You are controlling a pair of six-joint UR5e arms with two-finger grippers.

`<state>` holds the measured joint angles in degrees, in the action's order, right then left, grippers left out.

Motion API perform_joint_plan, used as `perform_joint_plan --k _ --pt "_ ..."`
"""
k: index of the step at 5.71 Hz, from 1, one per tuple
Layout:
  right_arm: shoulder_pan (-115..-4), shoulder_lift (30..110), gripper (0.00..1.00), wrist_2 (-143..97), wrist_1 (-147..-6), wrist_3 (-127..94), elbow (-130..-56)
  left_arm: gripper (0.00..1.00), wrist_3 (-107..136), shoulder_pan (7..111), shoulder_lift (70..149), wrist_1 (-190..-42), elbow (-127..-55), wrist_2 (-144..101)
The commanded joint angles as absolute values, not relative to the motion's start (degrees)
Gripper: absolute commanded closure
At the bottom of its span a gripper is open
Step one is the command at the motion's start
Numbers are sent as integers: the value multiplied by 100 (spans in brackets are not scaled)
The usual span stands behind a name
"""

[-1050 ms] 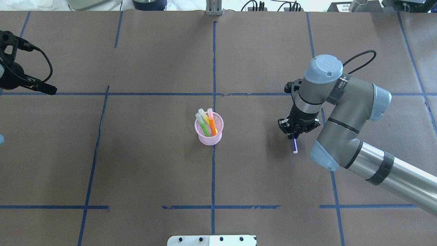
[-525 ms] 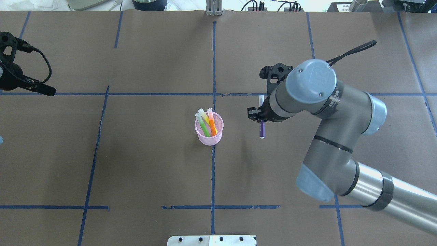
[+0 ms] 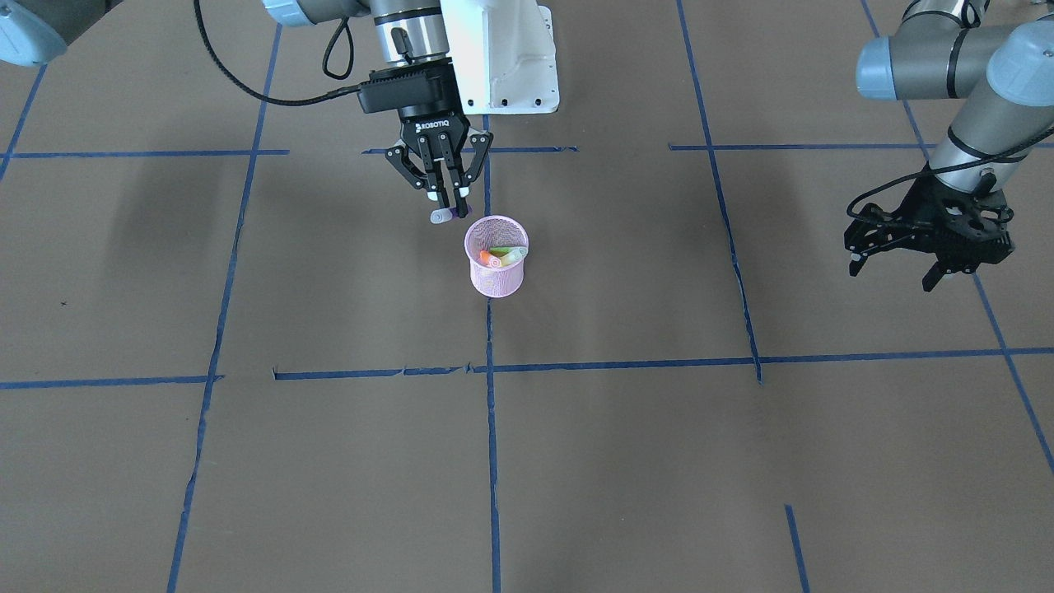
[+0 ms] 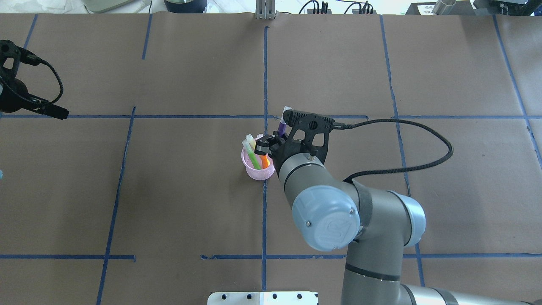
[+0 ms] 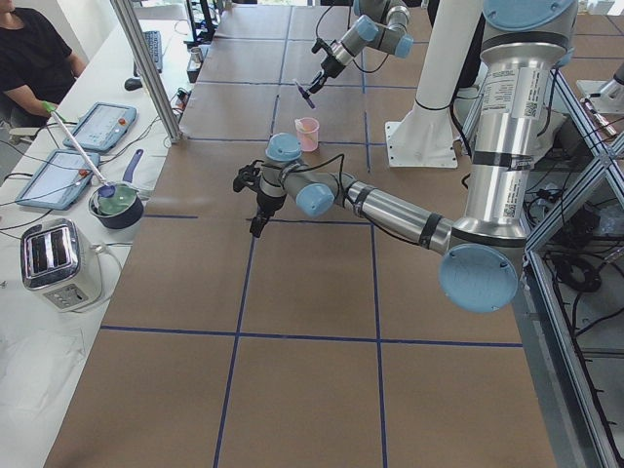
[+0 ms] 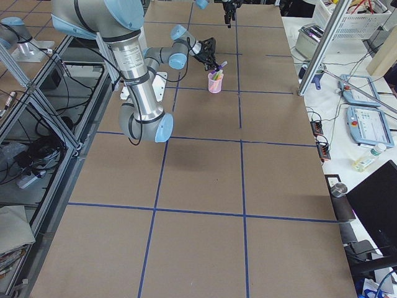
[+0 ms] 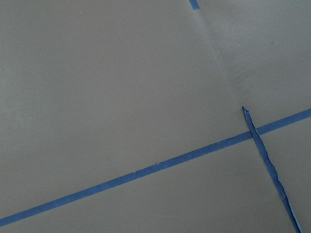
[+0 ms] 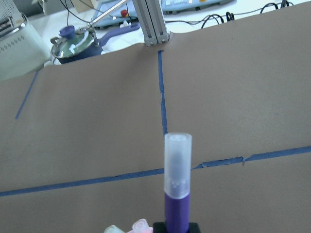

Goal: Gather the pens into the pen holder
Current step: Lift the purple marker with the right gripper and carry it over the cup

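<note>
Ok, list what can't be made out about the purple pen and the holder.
Overhead: the right arm hides the purple pen's lower end and part of the pen holder's rim.
Right wrist: the bottom edge cuts off the pen holder.
Side views: too small to show whether the pen's tip is inside.
</note>
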<state>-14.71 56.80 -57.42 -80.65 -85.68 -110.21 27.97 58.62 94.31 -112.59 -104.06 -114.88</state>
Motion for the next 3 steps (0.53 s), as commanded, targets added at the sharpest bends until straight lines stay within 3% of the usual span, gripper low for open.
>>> perform_joint_plan --k 1,3 --pt "-1266 5364 100 -5021 -8016 -8912 -10525 0 2804 5854 9413 -11259 -10415 -11487" --pt "-1266 5317 99 -4992 -8033 -8895 -10301 0 2847 5854 9422 -11259 -10424 -11487"
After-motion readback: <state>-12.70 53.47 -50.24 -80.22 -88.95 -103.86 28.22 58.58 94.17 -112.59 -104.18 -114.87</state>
